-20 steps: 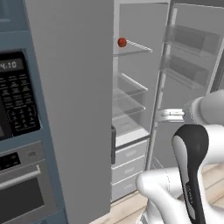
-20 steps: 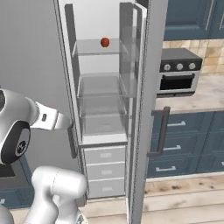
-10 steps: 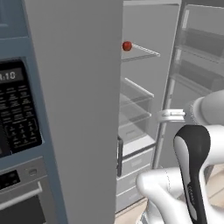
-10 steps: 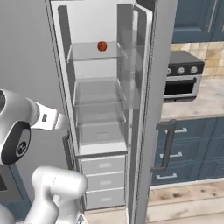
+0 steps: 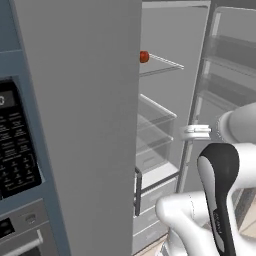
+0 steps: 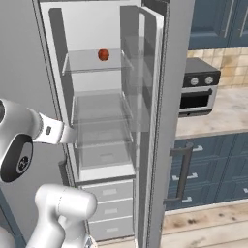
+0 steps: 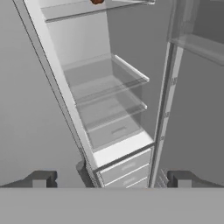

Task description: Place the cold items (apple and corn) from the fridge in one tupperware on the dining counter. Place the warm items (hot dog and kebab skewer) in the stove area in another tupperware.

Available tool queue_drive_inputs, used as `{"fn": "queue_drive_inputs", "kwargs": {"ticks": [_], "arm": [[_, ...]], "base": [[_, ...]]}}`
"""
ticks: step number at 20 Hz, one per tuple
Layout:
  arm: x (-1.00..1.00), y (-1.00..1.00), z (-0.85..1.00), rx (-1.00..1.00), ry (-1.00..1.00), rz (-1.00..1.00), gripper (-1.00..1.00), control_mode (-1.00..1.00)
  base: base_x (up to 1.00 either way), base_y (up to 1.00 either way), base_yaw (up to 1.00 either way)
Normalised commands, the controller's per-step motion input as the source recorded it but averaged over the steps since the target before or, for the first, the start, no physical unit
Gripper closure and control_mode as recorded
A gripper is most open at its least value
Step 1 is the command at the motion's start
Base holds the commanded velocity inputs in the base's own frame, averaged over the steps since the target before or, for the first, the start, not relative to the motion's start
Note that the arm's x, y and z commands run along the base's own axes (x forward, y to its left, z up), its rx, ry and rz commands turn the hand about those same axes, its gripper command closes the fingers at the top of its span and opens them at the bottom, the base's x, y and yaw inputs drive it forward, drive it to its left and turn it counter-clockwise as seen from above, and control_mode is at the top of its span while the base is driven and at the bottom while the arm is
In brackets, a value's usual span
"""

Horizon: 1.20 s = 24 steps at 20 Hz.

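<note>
The tool [image 7: 111,179] stands spread wide and holds nothing; in the hand view its two dark fingertips [image 7: 40,178] rise far apart at the bottom, aimed into the open fridge [image 6: 101,116]. In the right base view the white arm [image 6: 29,131] reaches toward the fridge's middle shelves from the left, and in the left base view it crosses in front of the open door [image 5: 225,90] from the right.

Just beyond the tool lie the fridge's white drawers [image 6: 109,208] at the bottom, then a stack of clear glass shelves [image 7: 105,83] above them. The fridge door stands swung open to the right, its clear door bins [image 5: 230,52] facing the cavity.

Farther up and back, the apple [image 6: 103,54], small and red, sits on the upper glass shelf [image 6: 92,63] near its rear, well above the tool. In the hand view it shows partly cut off at the top edge.

To the left of the fridge is a wall oven with a dark control panel [image 5: 15,145]. To the right, past the door, a toaster oven [image 6: 198,89] rests on a pale surface [image 6: 218,114] over blue cabinets [image 6: 208,169].
</note>
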Motion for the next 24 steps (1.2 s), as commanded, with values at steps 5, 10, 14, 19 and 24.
{"fn": "queue_drive_inputs", "kwargs": {"ticks": [5,10,14,19,24], "arm": [[0.00,0.00,0.00,0.00,0.00,0.00,-1.00,1.00],[0.29,0.00,0.24,0.04,0.00,0.00,-1.00,-1.00],[0.74,-0.02,0.91,0.03,0.00,0.00,-1.00,-1.00],[0.55,-0.13,0.77,0.01,0.00,0.05,-1.00,-1.00],[0.30,-0.23,0.32,0.05,-0.01,0.18,-1.00,-1.00]], "base": [[0.50,-0.18,0.00],[0.36,0.00,0.00],[0.00,0.00,0.00],[0.00,0.00,0.00],[0.00,0.00,0.00]]}}
